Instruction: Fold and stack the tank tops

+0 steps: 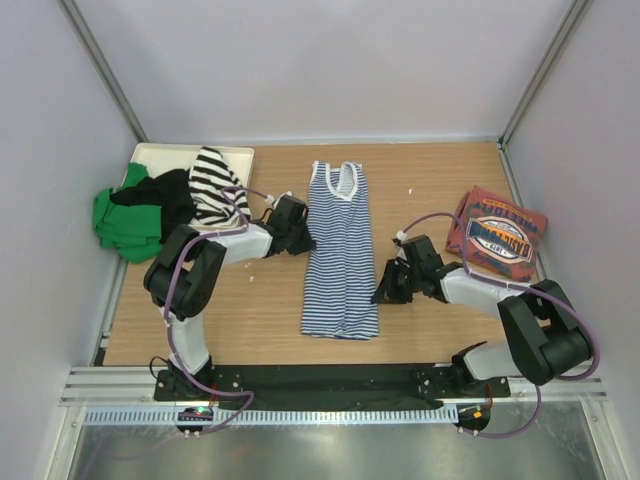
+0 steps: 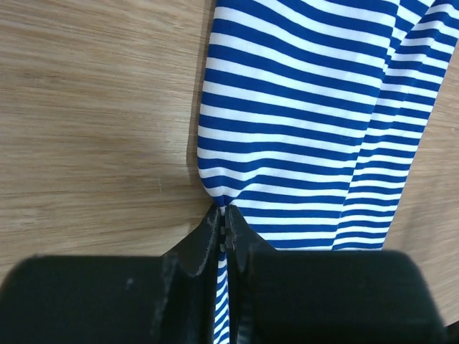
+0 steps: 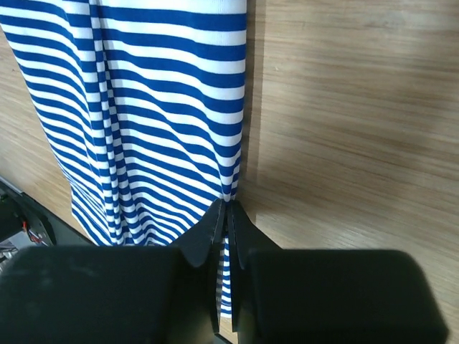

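We see the blue-and-white striped tank top (image 1: 340,255) spread flat in the middle of the wooden table (image 1: 440,170), its neck and straps toward 12 o'clock and its hem toward 6 o'clock in the top view. Our left gripper (image 2: 224,213) sits at the garment's 9 o'clock edge, about halfway down its length. In the left wrist view its jaws are pressed together on a pinch of the striped cloth, which puckers into a small point where the fingers meet and runs on down between them. Our right gripper (image 3: 228,209) is at the opposite edge, toward 4 o'clock of the garment and nearer the hem. Its jaws are likewise closed tight on a thin fold of the same cloth, with a strip of stripes showing between the fingers. Both pinches sit low at the table surface, and the rest of the top lies flat with soft lengthwise creases. At 3 o'clock on the table the brick-red tank top (image 1: 497,235) lies folded, printed logo up, well apart from the striped one. At 10 o'clock a pile of tops (image 1: 160,205), green, black, and black-and-white striped, spills over a white tray (image 1: 165,152).
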